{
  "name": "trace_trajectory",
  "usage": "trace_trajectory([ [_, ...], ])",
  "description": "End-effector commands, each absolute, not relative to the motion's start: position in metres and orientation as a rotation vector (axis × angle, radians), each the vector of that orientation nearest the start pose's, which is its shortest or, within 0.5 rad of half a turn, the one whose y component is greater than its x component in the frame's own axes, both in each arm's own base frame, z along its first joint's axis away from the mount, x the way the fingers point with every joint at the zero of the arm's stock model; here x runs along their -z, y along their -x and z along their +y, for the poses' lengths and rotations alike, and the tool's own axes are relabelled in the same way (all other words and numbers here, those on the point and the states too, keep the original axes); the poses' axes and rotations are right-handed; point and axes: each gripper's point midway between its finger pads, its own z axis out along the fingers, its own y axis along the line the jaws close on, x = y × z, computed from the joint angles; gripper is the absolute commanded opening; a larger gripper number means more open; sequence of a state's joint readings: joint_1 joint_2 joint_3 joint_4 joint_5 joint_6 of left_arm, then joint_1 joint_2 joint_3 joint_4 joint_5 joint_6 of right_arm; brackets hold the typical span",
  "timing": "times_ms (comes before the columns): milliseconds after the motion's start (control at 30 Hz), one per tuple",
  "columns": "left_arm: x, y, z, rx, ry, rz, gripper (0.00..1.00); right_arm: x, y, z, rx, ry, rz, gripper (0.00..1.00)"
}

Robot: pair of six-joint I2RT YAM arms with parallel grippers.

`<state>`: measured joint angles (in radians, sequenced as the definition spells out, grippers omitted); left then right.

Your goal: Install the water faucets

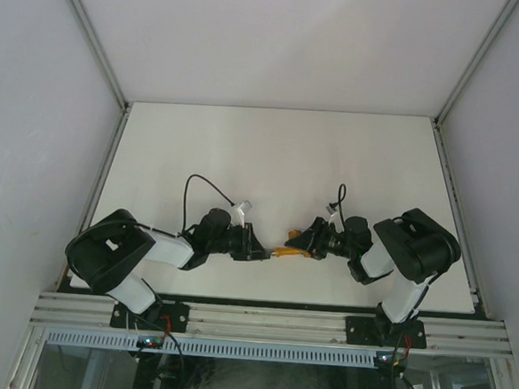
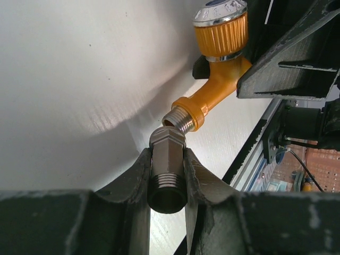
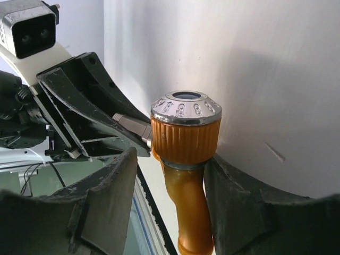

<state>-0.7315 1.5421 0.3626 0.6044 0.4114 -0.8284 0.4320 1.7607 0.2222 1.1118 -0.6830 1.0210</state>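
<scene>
Water faucet [image 3: 183, 138], orange-yellow with a silver-rimmed knob, hangs clear of the counter [image 1: 271, 151], between the jaws of the right gripper [image 3: 171, 156]. Its knob sits at their tips and its bent body runs back toward the palm. One jaw lies against the knob's underside. A thin slit of daylight shows at the other, so I cannot tell whether they really clamp it or only cradle it.

Its threaded end points out past those tips toward the left arm. There the left gripper [image 2: 166, 154] has its jaws pressed together on a grey hex pipe fitting [image 2: 167, 164], which lies lengthwise between them with its open mouth facing forward.

Everything turns on the meeting of those two ends. From the left jaws, the water faucet lies just ahead of the tips and off to one side, its thread at the rim of the fitting's mouth. It is either touching or a hair off; I cannot say which. The axes do not line up: the fitting runs straight out along the left jaws, while the threaded stub comes in slanted across it. My guess is the right arm, which carries the part, must swing the stub square to the mouth before any turning can catch.
</scene>
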Motion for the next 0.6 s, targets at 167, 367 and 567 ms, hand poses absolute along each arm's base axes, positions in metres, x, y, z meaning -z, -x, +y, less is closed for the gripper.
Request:
trace_trajectory([
  [167,-0.062,-0.202,-0.318,1.352,-0.188,2.283,0.01,-0.056,-0.231,0.264,-1.624,-0.121,2.174,0.44],
  [367,-0.061,-0.205,-0.316,1.323,-0.183,2.291,0.0,-0.054,-0.234,0.264,-1.616,-0.113,2.179,0.18],
  [567,-0.063,-0.206,-0.312,1.299,-0.171,2.289,0.0,-0.046,-0.23,0.258,-1.569,-0.132,2.211,0.14],
])
